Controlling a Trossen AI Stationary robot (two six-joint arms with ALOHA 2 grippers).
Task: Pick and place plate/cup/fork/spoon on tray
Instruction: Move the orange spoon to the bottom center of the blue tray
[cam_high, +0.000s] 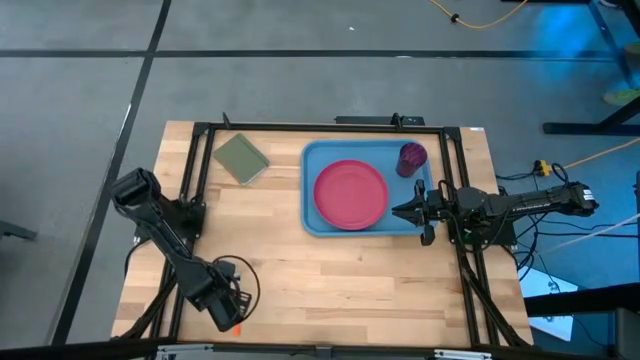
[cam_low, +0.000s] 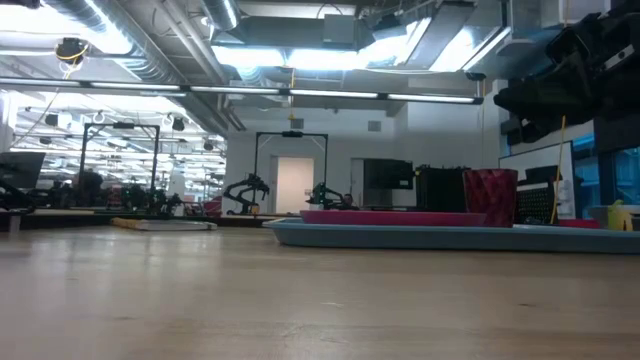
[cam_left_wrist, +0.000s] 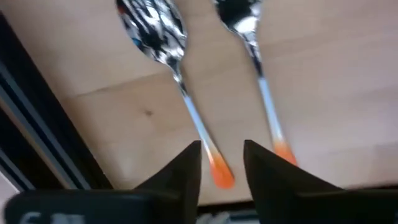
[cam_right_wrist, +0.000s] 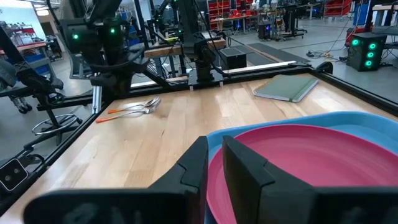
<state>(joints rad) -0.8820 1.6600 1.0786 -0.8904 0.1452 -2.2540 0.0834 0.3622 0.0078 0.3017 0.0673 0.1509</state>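
While the plate (cam_high: 350, 194) and cup (cam_high: 412, 157) sit in the tray (cam_high: 312, 190), we see the left hand (cam_left_wrist: 222, 163), fingers apart, over the spoon (cam_left_wrist: 171, 68) beside the fork (cam_left_wrist: 252, 62); the right hand (cam_right_wrist: 214, 163) rests slightly parted at the plate

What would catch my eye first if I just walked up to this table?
Probably the big pink plate lying in the light blue tray, with the small purple cup in the tray's corner. Next, the left gripper poised low over the spoon and fork, fingers slightly apart at the spoon's orange handle.
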